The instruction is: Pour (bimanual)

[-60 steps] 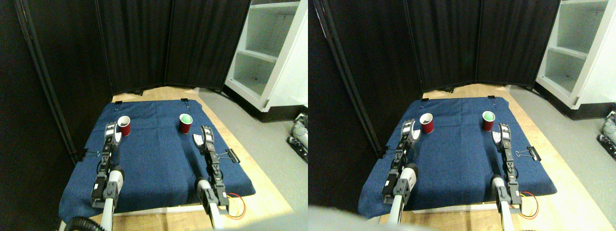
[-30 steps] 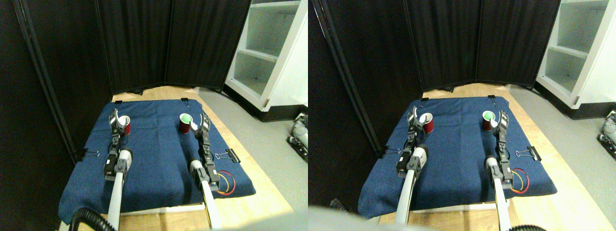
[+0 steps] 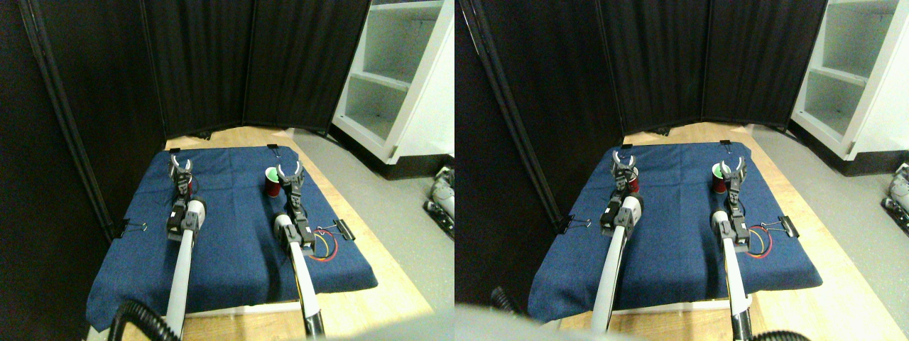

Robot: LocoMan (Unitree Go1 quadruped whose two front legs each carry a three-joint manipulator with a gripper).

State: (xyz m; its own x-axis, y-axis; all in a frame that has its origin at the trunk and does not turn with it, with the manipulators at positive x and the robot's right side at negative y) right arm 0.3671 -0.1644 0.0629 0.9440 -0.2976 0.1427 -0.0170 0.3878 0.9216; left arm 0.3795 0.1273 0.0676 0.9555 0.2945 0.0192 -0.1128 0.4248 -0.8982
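Stereo pair view, left half. A blue cloth (image 3: 234, 234), soft and slightly wrinkled, covers a wooden board (image 3: 369, 305) and is pinned at its edges by black binder clips (image 3: 344, 229). At centre left, the left gripper (image 3: 180, 166) stands with its two curved jaws spread apart, set right at a red cup (image 3: 186, 186) that is mostly hidden behind it; whether the jaws touch it cannot be told. At centre, the right gripper (image 3: 289, 171) also shows its jaws apart, just beside a second red cup (image 3: 272, 183), a tapered round plastic cup with a green inside. Black pleated curtains (image 3: 248, 64) fill the upper frame; a white shelf (image 3: 398, 78) stands upper right.
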